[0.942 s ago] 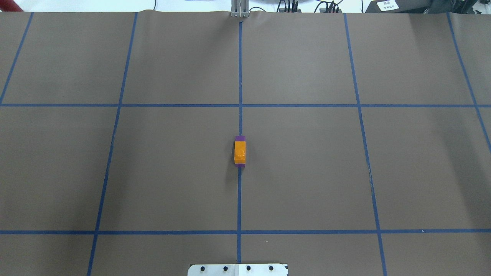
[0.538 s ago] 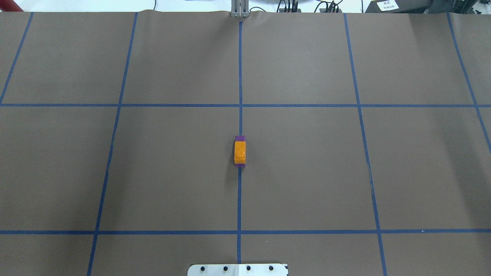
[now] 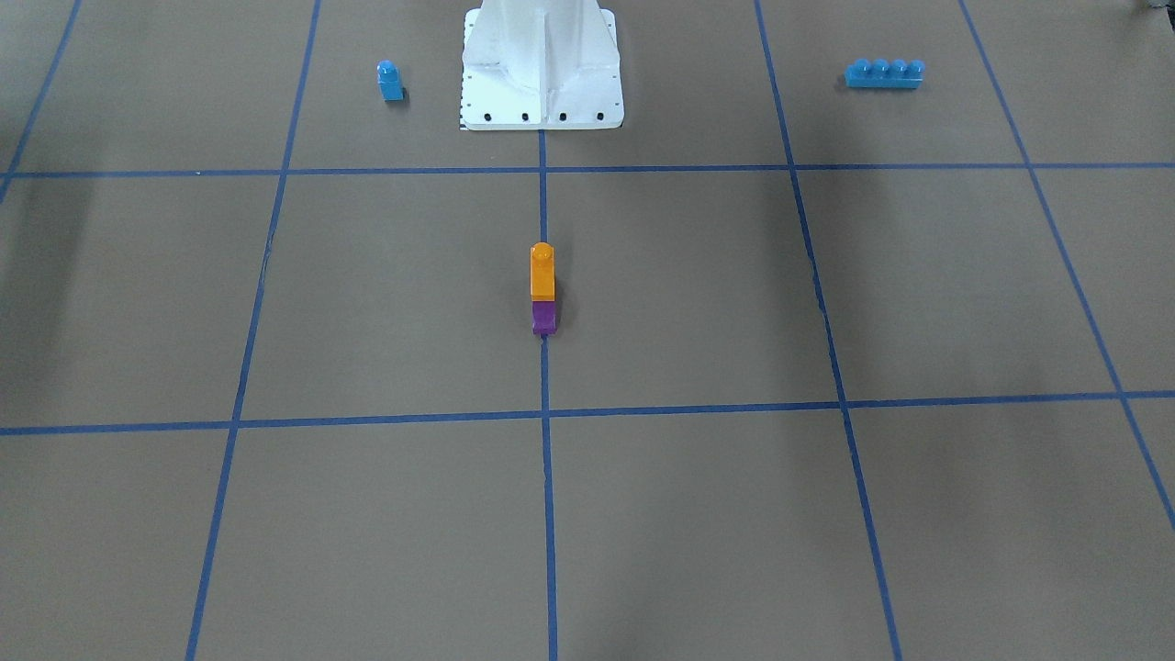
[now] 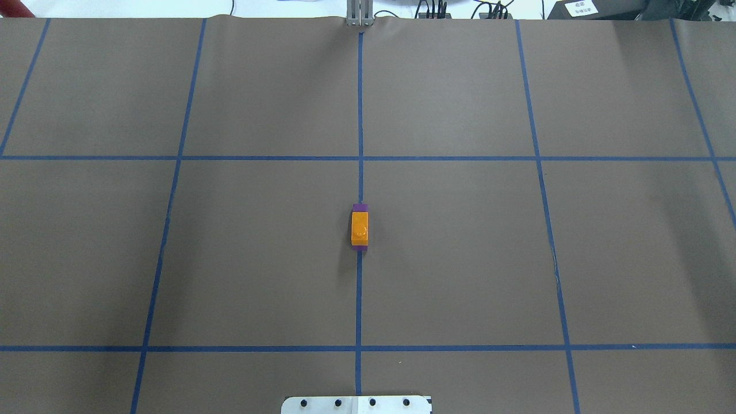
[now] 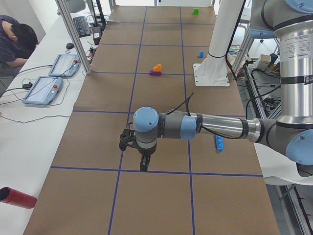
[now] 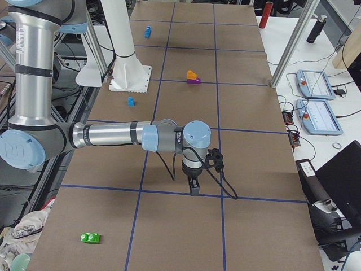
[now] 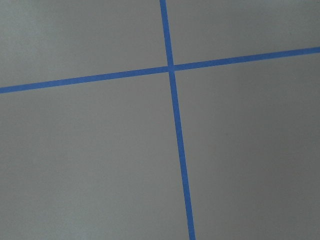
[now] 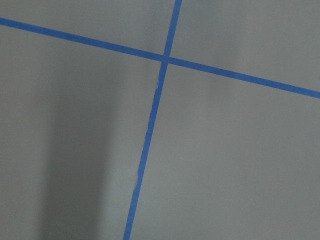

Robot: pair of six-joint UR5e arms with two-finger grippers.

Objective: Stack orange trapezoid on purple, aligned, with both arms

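The orange trapezoid point(image 4: 359, 227) sits on top of the purple block point(image 4: 360, 207) at the table's middle, on the centre tape line. The purple shows at both ends under the orange. In the front-facing view the orange point(image 3: 542, 273) stands above the purple point(image 3: 543, 317). Neither gripper is near the stack. The left gripper point(image 5: 143, 164) hangs over the table's left end, and the right gripper point(image 6: 193, 187) over the right end. Both show only in the side views, so I cannot tell whether they are open or shut. The wrist views show only bare table and tape.
A small blue single-stud block point(image 3: 390, 81) and a long blue brick point(image 3: 884, 73) lie either side of the white robot base point(image 3: 542, 64). A green block point(image 6: 90, 237) lies at the right end. An operator point(image 5: 17, 41) sits beside the table.
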